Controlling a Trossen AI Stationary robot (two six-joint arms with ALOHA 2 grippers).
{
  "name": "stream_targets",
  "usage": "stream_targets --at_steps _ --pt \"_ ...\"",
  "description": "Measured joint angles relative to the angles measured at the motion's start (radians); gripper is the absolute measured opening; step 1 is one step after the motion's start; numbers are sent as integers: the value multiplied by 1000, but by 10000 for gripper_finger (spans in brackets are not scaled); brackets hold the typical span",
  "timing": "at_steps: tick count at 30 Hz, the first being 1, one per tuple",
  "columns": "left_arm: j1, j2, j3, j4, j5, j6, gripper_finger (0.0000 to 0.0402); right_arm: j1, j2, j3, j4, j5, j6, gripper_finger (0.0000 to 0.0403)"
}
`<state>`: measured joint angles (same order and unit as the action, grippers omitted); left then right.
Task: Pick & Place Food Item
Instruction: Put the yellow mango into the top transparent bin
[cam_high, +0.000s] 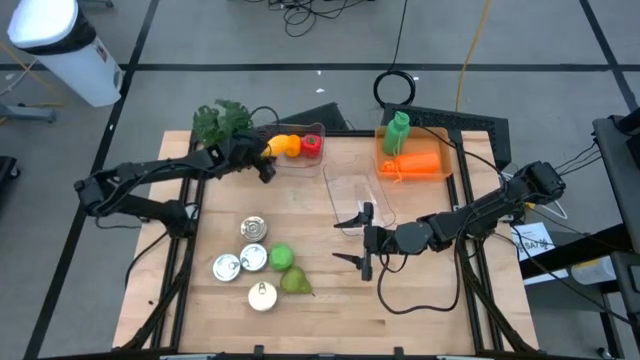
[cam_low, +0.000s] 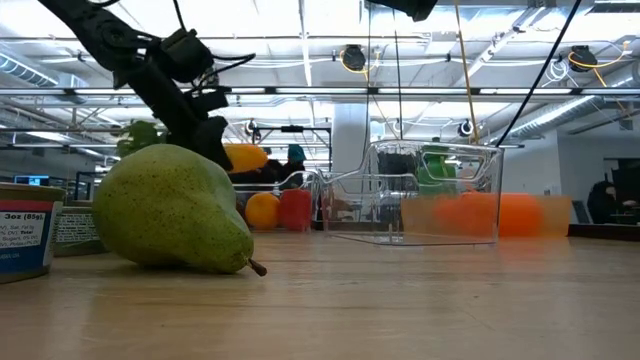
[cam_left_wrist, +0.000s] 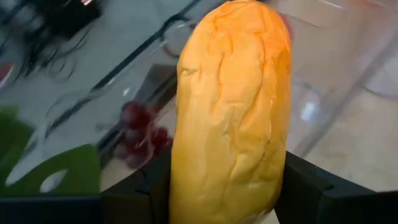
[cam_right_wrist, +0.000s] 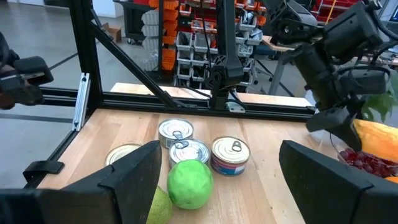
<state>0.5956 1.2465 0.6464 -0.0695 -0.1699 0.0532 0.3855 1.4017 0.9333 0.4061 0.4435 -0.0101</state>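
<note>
Can frontmost; left pincer (cam_high: 268, 150) grips bread roll (cam_left_wrist: 233, 112).

Golden bread roll (cam_left_wrist: 233, 112), elongated, wrinkled crust, clamped in left claw (cam_high: 266, 160)

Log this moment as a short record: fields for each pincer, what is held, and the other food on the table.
left pincer: at the table's far left, shut on the bread roll, over a clear tray holding red and orange items
right pincer: open, empty, near table centre beside the clear bin
orange bin: far right, with a green bottle
near food: pear, green apple, four cans
leafy greens: far left corner
</note>
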Motion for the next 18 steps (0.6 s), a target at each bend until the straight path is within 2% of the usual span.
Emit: stream_targets --at_steps 6,10,14,18 --pt "27 0 0 34 118 208 220 0 0 0 -1 0 -7 306" --pt "33 0 0 23 194 287 211 0 0 0 -3 0 -21 306" --pt "32 0 0 15 229 291 207 0 0 0 -4 0 -31 306" --pt "33 0 0 14 217 232 244 -5 0 0 -6 0 -29 306"
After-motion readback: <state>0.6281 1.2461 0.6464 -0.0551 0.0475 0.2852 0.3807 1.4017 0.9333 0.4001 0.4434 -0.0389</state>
